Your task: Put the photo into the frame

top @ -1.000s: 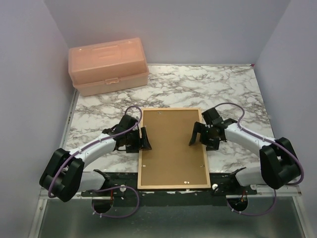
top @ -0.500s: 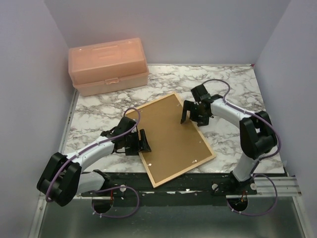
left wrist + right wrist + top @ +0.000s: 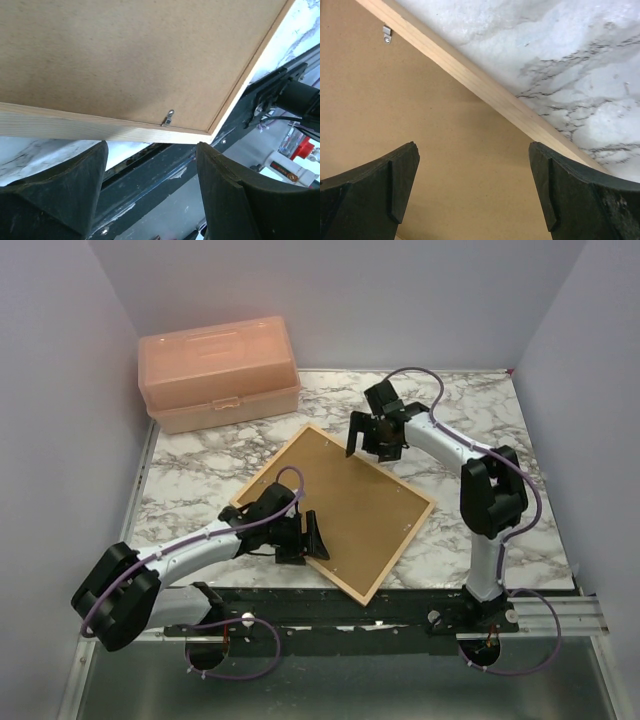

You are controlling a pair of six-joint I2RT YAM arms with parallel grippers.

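The frame (image 3: pixel 401 553), thin light-wood bars, lies back up and turned diagonally on the marble table. A brown backing board (image 3: pixel 360 510) fills it, with small metal tabs (image 3: pixel 169 118) along the edge. The photo is not in view. My left gripper (image 3: pixel 312 537) is open at the frame's near-left bar (image 3: pixel 75 127), holding nothing (image 3: pixel 150 152). My right gripper (image 3: pixel 367 438) is open over the frame's far bar (image 3: pixel 485 87) and the board (image 3: pixel 395 115), with nothing between its fingers (image 3: pixel 472 150).
A peach plastic toolbox (image 3: pixel 220 372) stands at the back left. The marble table (image 3: pixel 480 410) ends at a dark rail (image 3: pixel 330 615) in front, and the frame's near corner reaches it. Grey walls close in the left, back and right.
The frame with its board has turned counter-clockwise, from square to the table to diagonal. My right gripper has moved far and left, my left gripper near and right. Both stay open.
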